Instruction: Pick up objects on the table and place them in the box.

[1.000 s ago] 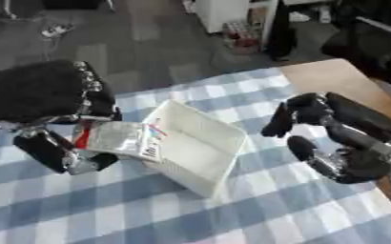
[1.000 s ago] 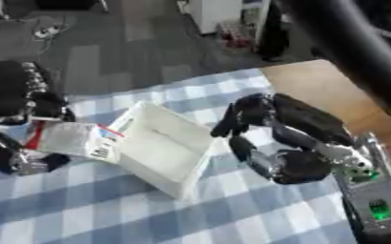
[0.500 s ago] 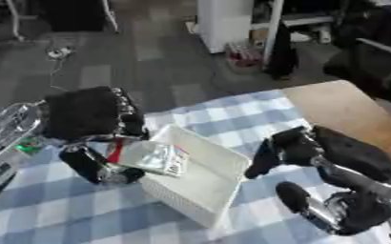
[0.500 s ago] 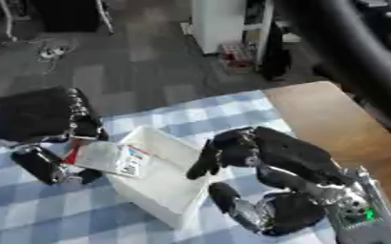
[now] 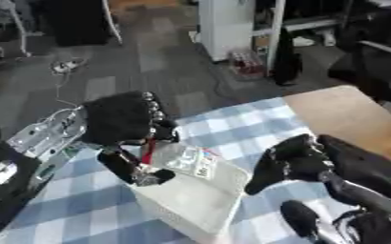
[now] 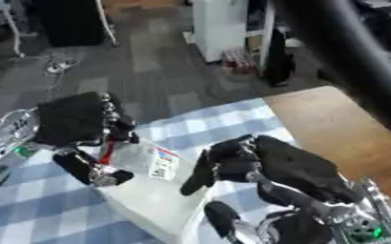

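Observation:
My left hand is shut on a clear plastic packet with a white label and a red strip. It holds the packet over the far-left part of the white box. The box sits tilted on the blue-and-white checked cloth. At the right my right hand hovers beside the box's right edge, its fingers curled downward with nothing in them.
A bare wooden tabletop shows at the right beyond the cloth. Past the table's far edge lies grey floor with a white cabinet and dark furniture.
The whole view has shifted as the head tilted. My left hand has carried the packet further over the box. My right hand stays beside the box's right edge.

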You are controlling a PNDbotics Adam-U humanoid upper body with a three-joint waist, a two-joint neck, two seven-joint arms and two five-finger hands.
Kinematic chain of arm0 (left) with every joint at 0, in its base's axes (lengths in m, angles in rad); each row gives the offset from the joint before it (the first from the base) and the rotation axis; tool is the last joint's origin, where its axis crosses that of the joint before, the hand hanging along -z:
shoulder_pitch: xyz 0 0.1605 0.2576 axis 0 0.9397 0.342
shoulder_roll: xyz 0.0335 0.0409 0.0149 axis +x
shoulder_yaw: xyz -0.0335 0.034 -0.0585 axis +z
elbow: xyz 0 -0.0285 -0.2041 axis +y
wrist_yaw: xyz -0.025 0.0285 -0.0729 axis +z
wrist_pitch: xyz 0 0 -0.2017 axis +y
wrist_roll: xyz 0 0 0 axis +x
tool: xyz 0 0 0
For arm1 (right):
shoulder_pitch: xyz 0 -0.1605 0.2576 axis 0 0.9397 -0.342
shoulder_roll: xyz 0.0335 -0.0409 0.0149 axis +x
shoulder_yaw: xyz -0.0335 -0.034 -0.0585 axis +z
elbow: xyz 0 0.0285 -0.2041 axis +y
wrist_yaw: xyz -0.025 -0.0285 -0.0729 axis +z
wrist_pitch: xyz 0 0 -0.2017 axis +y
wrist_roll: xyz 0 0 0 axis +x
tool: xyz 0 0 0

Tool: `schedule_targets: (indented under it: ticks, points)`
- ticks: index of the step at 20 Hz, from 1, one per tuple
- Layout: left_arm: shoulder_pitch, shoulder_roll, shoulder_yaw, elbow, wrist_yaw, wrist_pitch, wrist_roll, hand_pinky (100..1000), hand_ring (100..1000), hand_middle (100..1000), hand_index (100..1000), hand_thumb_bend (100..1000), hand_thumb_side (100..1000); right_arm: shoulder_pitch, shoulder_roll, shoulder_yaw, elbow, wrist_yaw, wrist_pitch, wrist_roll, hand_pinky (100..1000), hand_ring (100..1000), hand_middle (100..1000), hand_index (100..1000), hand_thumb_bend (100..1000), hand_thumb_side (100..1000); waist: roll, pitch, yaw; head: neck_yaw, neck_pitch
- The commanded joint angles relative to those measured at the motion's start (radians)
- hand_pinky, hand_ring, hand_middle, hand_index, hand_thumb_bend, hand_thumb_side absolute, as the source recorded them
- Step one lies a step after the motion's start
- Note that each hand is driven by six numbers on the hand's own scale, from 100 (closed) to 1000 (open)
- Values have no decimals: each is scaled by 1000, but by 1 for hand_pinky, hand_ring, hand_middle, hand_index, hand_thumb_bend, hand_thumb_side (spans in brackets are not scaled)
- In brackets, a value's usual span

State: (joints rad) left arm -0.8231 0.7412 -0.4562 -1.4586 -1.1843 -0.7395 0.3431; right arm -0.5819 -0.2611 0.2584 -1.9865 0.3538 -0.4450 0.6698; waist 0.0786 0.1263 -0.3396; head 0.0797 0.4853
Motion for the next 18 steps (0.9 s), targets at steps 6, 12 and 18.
schedule_targets:
  ticks: [6, 12, 18]
  points:
    - [-20, -26, -31, 66, -87, 29, -142, 863, 854, 848, 830, 113, 1000, -10, 0, -11, -13, 0, -235, 237, 488, 534, 584, 748, 100, 1000, -7, -12, 3, 4, -21]
    - [-15, -22, -26, 64, -43, 43, -205, 928, 890, 876, 839, 112, 1000, -3, -4, -14, -13, 6, -230, 237, 488, 535, 585, 750, 100, 1000, -10, -13, 10, -12, -21]
    - [66, 31, 44, -68, 124, 120, -197, 781, 797, 839, 821, 117, 1000, 16, -21, -23, -13, 20, -217, 237, 486, 536, 584, 751, 100, 1000, -11, -21, 33, -33, 10]
